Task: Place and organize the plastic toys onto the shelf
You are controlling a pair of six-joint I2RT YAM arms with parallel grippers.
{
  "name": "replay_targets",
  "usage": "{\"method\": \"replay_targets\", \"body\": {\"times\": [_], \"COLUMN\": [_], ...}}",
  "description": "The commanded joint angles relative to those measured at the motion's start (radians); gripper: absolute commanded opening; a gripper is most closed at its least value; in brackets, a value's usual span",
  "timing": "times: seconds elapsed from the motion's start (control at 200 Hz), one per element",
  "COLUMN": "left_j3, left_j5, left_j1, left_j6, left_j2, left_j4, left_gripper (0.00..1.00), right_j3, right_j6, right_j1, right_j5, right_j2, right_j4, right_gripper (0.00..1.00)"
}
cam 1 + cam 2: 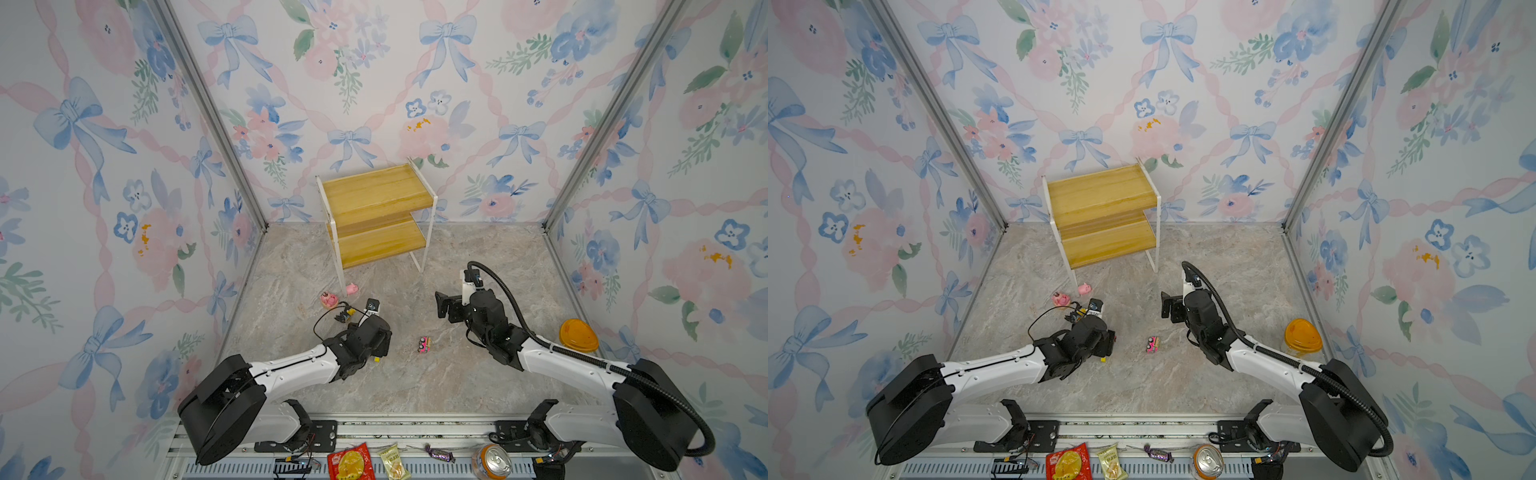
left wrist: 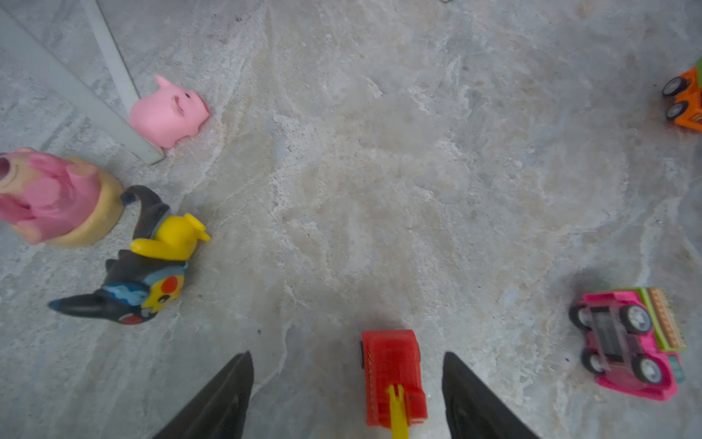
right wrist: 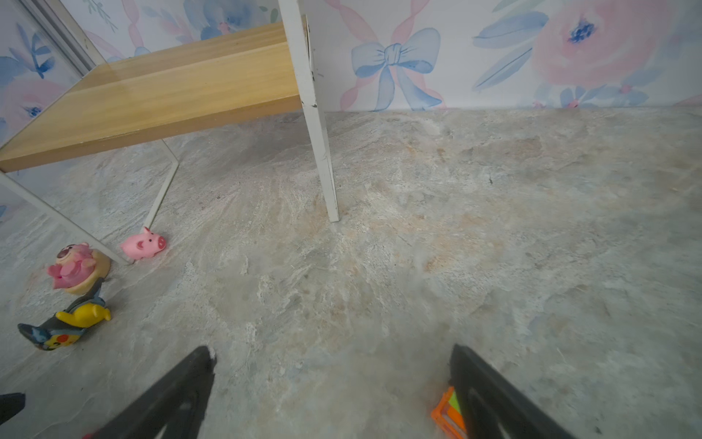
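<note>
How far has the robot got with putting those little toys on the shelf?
Nothing looks done yet: both boards of the shelf are bare. In hand: the left gripper, jaws open, straddles the red car without gripping it. The right gripper is open and empty. Left on the floor: pink pig, round pink figure, black-yellow figure, pink car, orange car.

We see the shelf yellow-boarded and white-framed, a pink pig, a red car with a yellow piece, a black-and-yellow figure, a grey-beige marbled floor, and walls patterned with blue bows and pink flowers.
</note>
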Motion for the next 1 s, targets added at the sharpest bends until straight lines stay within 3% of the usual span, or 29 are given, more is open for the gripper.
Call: {"method": "replay_targets", "body": {"times": [0.0,0.335,0.655,0.995], "left_j3": [-0.032,-0.056,-0.099,-0.044], "left_j5": [-0.008,0.127,0.069,0.038], "left_j1": [-0.01,-0.024,-0.061,-0.081], "left_j6": [-0.039,-0.15,-0.181,-0.197], "left_j2": [-0.019,-0.024,-0.036,0.064], "left_j4": [0.088,0.116,0.114,0.115], "left_gripper": [0.75,0.71,0.64,0.58], "right_j3": [-0.032,-0.08,-0.152,-0.219], "right_j6": [0.033,0.052,0.058,0.059], "right_j1": [0.018,0.027,0.082,0.096], "right_j5": [-0.024,-0.021,0.021,0.046], "right_j2": [-0.052,-0.162,-0.33,-0.521], "right_j4": [-0.019,-0.086,-0.137,-0.219], "right_gripper": [0.99,0.98,0.97,0.97]}}
